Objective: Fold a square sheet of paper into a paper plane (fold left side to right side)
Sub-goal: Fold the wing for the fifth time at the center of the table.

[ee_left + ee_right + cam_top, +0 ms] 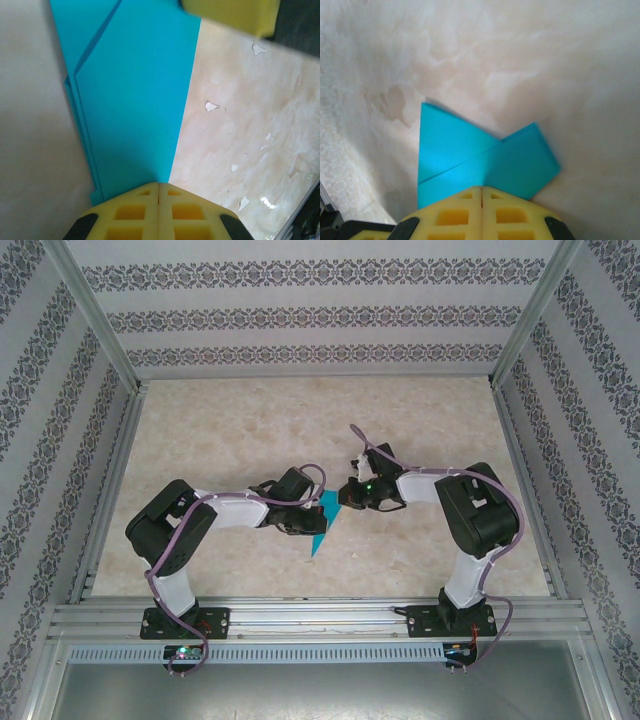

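Paper plane [321, 530]: partly hidden under left end effector [298, 525], right end effector [350, 496].

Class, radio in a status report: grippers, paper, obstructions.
Both shut: left gripper, right gripper, tips at the folded teal paper. It lies on the table between them. Nothing in the way.

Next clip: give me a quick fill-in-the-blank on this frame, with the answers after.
1. The folded paper lies flat on the ____.
2. The left pincer has its jaws ____.
3. The right pincer has foam fingers coloured ____.
Missing words: table; shut; yellow.
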{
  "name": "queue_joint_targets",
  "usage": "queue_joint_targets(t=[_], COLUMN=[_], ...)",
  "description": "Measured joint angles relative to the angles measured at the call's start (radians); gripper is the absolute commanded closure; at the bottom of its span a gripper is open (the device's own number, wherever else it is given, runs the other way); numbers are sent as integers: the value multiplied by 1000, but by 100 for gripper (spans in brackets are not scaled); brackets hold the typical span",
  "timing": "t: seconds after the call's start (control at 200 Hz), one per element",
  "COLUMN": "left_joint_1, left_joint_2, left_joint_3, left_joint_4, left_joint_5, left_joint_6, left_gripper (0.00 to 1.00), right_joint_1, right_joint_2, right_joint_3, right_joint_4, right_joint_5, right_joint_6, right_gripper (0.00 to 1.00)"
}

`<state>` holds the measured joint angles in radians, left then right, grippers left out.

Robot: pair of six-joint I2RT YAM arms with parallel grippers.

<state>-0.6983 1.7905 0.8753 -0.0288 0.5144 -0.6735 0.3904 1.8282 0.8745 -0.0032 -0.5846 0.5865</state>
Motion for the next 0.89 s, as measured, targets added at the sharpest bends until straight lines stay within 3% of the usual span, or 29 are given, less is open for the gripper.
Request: queue_joint_targets(t=[0.475, 0.63, 0.894], left_joint_1=[0, 0, -8], left_joint_2=[-13, -13, 6], left_joint_3=[-56, -71, -71], left_joint_4=[98, 135, 198], left_joint_5=[20, 27, 12], left_joint_6=[-63, -118, -209], left_gripper=[100, 100, 100], right_joint_1=[-134, -169, -205], right_joint_2=[14, -133, -443], right_joint_3=[67, 31, -159], right_joint_4=[-39, -49, -67], right_joint_5=[31, 54, 114], right_joint_6=[-37, -37, -13], right_gripper=[100, 100, 87])
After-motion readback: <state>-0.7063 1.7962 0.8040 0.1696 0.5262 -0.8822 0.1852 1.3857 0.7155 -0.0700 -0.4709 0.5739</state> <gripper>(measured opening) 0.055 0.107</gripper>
